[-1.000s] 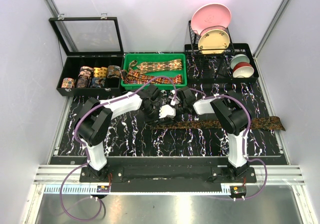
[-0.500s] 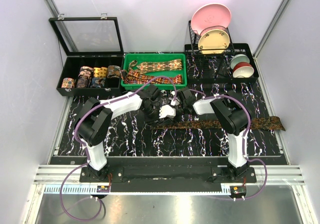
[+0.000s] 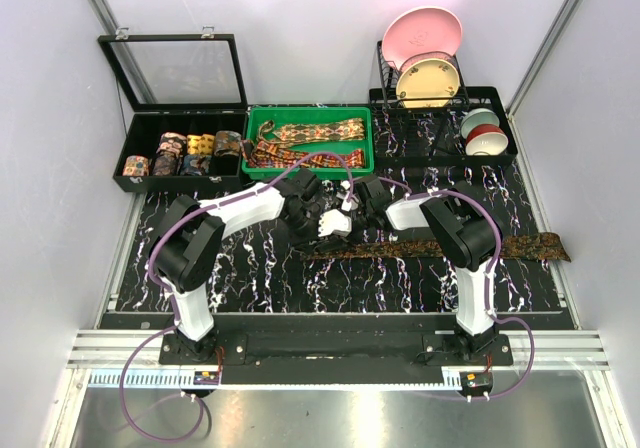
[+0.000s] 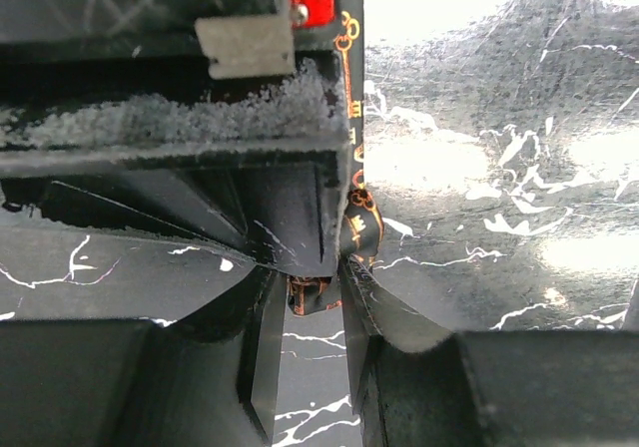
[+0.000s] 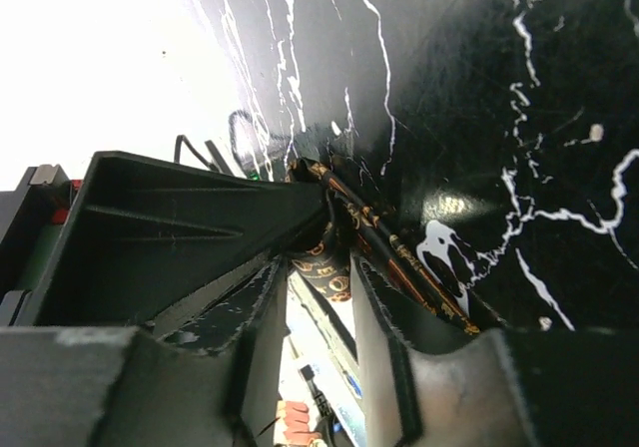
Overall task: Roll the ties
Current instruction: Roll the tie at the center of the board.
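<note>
One black marbled tabletop [image 3: 250, 278]. Two arms [image 3: 245, 206] meet just beyond its middle.

Far left corner: one open black display case [image 3: 180, 128]. It holds a row of coiled ties [image 3: 195, 148], five or six; too small to separate cleanly.

Far edge, middle: one green tray [image 3: 252, 133] with at least two loose ties [image 3: 320, 128].

Far right corner: one wire rack [image 3: 384, 60] with two plates [image 3: 422, 33], and one black crate [image 3: 497, 94] with three bowls [image 3: 485, 140] visible.

One unrolled tie [image 3: 470, 246] lies flat, running from the table's middle to the right edge.

The left gripper [image 4: 312, 302] is clamped on that tie's cloth. The right gripper [image 5: 319, 287] is pinching a fold of the same tie.
</note>
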`<state>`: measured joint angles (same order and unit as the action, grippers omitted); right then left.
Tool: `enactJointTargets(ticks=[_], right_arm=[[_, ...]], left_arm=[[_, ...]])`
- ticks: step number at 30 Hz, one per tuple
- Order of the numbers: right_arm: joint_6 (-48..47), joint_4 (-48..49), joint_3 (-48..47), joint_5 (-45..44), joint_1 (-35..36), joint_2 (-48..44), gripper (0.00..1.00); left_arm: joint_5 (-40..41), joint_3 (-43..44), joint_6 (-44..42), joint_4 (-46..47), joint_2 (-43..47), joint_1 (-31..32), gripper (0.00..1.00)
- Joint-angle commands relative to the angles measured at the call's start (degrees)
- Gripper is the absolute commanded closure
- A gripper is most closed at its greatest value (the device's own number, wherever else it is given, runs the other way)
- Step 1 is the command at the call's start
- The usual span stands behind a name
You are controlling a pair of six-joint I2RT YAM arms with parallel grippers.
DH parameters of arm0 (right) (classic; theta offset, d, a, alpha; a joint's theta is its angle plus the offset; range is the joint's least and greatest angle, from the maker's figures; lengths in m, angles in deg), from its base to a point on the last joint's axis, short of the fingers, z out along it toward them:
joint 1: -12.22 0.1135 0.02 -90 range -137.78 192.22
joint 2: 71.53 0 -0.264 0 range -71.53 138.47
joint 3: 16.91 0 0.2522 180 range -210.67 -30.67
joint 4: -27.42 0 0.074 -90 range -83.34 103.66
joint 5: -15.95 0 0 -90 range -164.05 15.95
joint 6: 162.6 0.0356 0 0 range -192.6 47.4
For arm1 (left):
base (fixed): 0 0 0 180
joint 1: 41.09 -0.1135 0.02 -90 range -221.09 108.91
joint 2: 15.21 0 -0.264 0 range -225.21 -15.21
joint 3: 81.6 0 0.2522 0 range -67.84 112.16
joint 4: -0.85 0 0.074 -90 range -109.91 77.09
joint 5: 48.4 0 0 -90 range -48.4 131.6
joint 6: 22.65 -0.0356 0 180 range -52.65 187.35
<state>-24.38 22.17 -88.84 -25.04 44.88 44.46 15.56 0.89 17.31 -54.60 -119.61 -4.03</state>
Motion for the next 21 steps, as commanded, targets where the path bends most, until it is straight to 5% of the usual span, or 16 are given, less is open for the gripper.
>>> enactJointTargets(ticks=[1,4,8,11,17,21], right_arm=[[-0.42,3.18,-0.01,0.38,0.91,-1.99,0.64],[0.20,3.53,0.08,0.73,0.91,-1.99,0.72],[-0.15,1.25,-0.19,0.82,0.82,-2.52,0.99],[-1.64,-1.91,-0.10,-0.14,0.30,-3.48,1.00],[-5.24,-6.22,-0.01,-1.90,-1.20,-3.75,1.00],[-7.09,-8.16,-0.71,-2.78,-1.38,-3.05,1.00]], left_arm=[[-2.78,3.16,-0.67,-1.20,-0.28,-0.06,0.69],[-2.96,3.69,-0.32,-1.37,-0.45,-0.06,0.69],[-2.79,3.52,-0.23,-1.55,-0.02,-0.23,0.68],[-2.96,2.90,0.03,-1.73,0.95,-1.11,0.60],[-6.74,-0.07,1.52,0.55,6.57,-4.89,0.30],[-8.41,-6.14,3.80,9.40,14.82,-7.08,0.18]])
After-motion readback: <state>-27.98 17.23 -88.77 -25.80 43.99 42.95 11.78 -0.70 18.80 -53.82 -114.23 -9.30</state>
